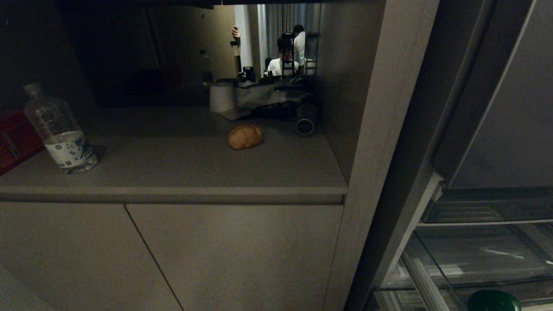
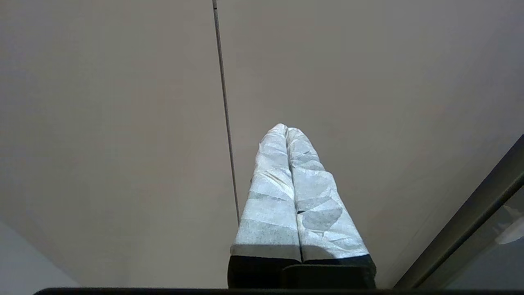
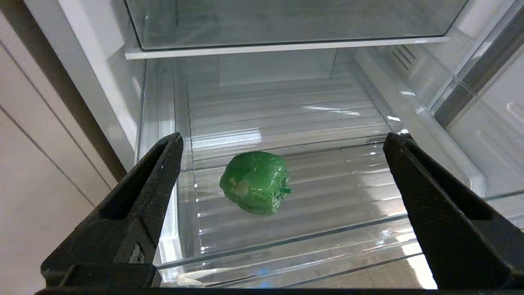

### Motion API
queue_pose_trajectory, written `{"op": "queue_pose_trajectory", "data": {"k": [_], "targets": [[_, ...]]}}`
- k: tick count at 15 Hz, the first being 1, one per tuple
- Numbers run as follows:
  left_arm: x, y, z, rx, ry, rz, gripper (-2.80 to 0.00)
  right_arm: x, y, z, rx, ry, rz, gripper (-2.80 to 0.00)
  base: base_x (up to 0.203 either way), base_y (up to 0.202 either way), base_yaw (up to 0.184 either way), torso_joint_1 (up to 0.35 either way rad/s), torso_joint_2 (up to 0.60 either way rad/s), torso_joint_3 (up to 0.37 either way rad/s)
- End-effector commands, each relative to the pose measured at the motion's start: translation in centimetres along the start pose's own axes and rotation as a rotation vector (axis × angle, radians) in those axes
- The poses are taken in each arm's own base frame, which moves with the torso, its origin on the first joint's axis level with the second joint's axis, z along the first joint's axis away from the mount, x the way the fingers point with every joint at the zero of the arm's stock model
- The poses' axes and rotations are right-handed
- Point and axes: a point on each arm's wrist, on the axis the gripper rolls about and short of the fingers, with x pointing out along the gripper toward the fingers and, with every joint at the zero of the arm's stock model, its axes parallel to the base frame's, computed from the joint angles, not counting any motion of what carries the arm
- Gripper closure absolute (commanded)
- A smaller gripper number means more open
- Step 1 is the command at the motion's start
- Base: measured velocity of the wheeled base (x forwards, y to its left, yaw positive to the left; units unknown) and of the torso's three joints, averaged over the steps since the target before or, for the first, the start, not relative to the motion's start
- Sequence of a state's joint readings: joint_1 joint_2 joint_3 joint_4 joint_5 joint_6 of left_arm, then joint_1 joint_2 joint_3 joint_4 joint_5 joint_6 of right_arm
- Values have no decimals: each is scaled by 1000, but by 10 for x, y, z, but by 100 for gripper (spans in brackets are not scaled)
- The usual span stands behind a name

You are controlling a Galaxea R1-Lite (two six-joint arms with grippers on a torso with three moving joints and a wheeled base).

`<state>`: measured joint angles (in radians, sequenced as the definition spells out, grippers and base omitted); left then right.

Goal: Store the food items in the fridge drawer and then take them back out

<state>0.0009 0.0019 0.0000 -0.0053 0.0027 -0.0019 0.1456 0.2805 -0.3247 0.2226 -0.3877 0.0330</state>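
Counter (image 1: pixel 173 172) on the left carried a clear water bottle (image 1: pixel 60 129) and, further right, a tan potato (image 1: pixel 245 136) lying apart from it. Down at the cabinet doors (image 2: pixel 123 123) the left gripper (image 2: pixel 286 130) hung pinched together, its wrapped fingers touching, gripping nothing. Rightmost, the fridge drawer (image 3: pixel 172 164) stood pulled out with a green pepper (image 3: pixel 256 182) on its ribbed floor; the right gripper (image 3: pixel 282 145) hovered above it, jaws spread wide and empty. The pepper looked light, glossy and probably slippery, so a hold across its broad middle would suit; the matte, firm potato should grip easily across its short axis.
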Motion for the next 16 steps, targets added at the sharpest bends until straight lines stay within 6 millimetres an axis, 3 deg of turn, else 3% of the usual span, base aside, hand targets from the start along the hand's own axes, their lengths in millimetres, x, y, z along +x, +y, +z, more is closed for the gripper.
{"op": "queue_pose_trajectory", "data": {"k": [1, 7, 16], "targets": [[0, 0, 0, 0, 0, 1, 0, 2, 0, -6, 0, 16, -6, -280, 0, 0, 0, 0, 0, 0], [0, 0, 0, -1, 2, 1, 0, 8, 3, -23, 24, 77, -1, -280, 0, 0, 0, 0, 0, 0], [0, 0, 0, 0, 0, 1, 0, 13, 9, -26, -10, 9, 130, -280, 0, 0, 0, 0, 0, 0]]}}
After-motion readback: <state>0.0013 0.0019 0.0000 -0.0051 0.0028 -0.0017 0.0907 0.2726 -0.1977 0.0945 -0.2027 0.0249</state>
